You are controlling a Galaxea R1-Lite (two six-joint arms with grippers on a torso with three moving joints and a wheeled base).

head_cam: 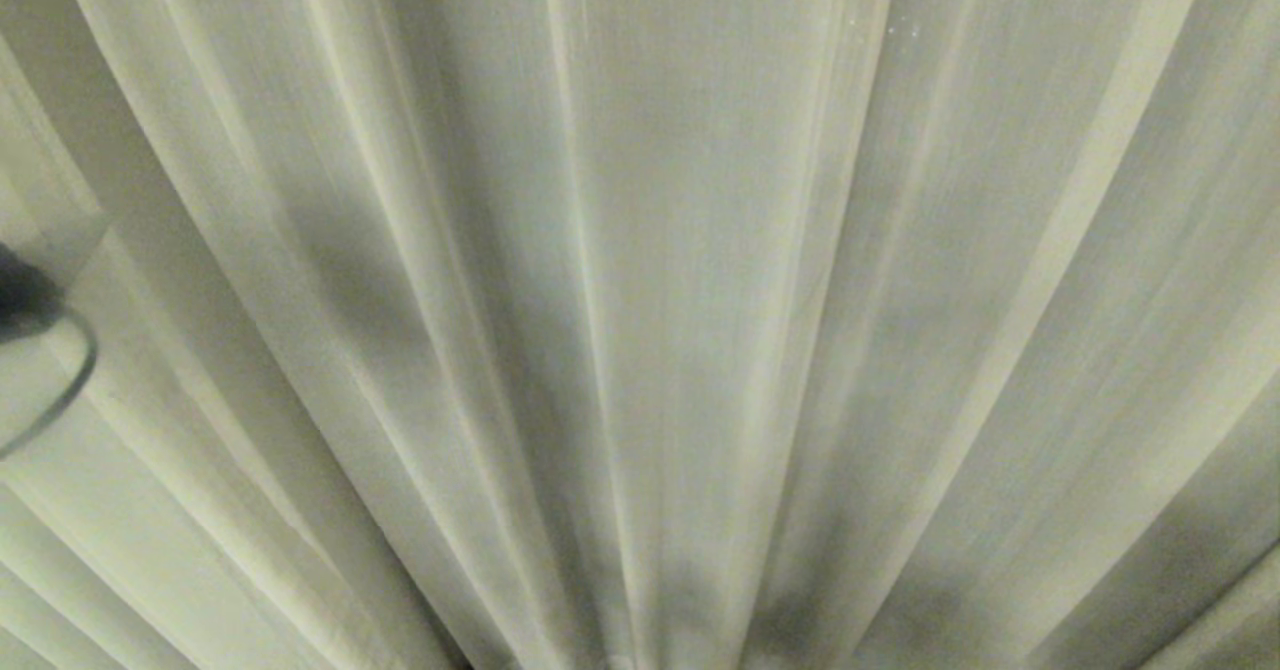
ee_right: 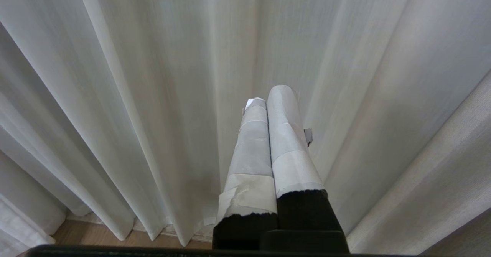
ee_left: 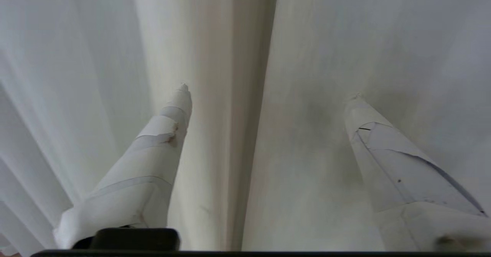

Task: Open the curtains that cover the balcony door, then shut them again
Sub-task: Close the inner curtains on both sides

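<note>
Head view: the curtains (head_cam: 660, 280) fill everything ahead of me, cream fabric in long pleats that fan out from the lower middle, drawn fully across so that I see no glass behind them. A dark, blurred part of my left arm (head_cam: 25, 295) shows at the left edge, with a thin cable looping below it.

Left wrist view: the left gripper (ee_left: 268, 96) points at the fabric with its jaws spread wide — the two tape-wrapped fingers (ee_left: 161, 145) stand well apart, and nothing lies between them but a deep vertical fold of the curtains (ee_left: 249, 115). The fingertips sit close to the cloth; whether they touch it I cannot tell.

Right wrist view: the right gripper (ee_right: 270, 96) has its jaws pressed together, the taped fingers (ee_right: 284, 134) side by side and holding nothing. It faces the curtains (ee_right: 134, 96) without gripping them. Down here the hems reach the floor (ee_right: 92, 236) — a strip of light wooden boards shows beneath the pleats, and the fabric hangs straight to it.
</note>
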